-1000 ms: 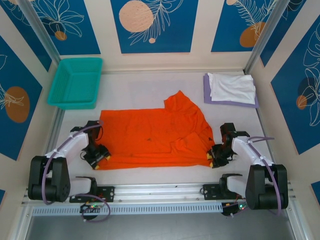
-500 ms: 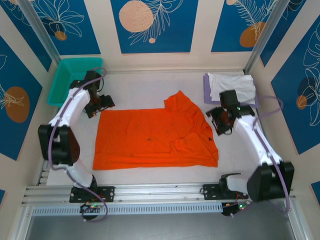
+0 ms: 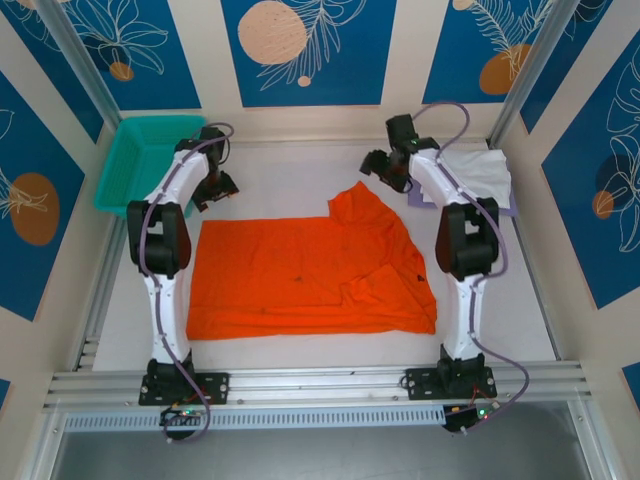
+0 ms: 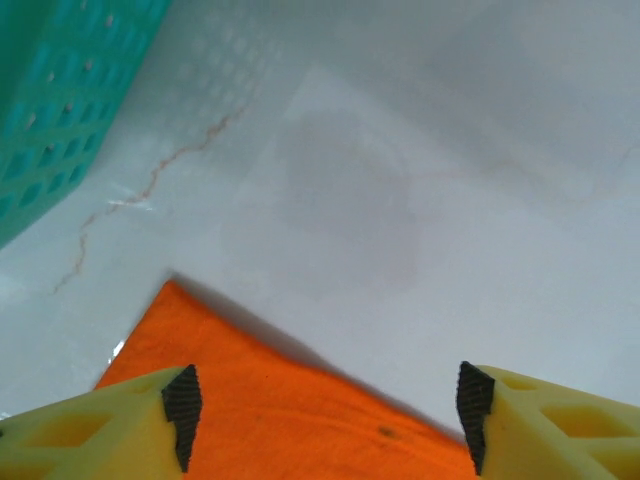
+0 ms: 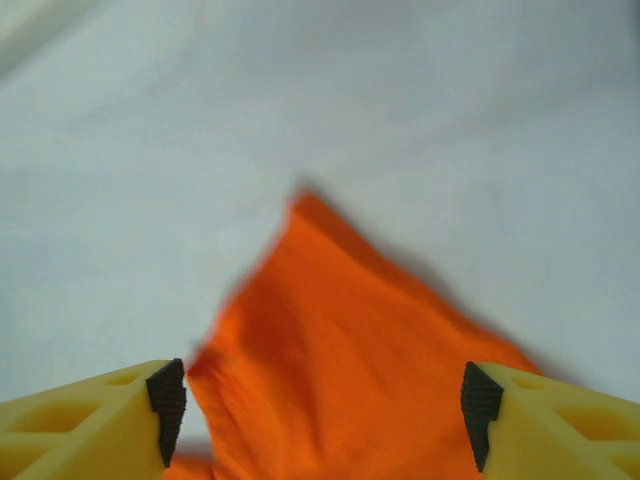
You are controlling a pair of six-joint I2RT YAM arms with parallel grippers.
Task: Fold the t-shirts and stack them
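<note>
The orange t-shirt [image 3: 310, 270] is made of soft, matt, creased cloth. The basket [image 3: 140, 208] is moulded in teal perforated plastic. The tabletop [image 4: 420, 150] is covered in a smooth white, faintly veined surface. The left claw [image 4: 325, 415] and right claw [image 5: 325, 415] are formed of matt yellow plastic, faced with ribbed black pads [image 4: 183, 412].

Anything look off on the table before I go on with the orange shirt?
Yes: the orange t-shirt lies uneven. Its left part is flat, but its right side is bunched into creases, and a pointed flap sticks out toward the far edge.
</note>
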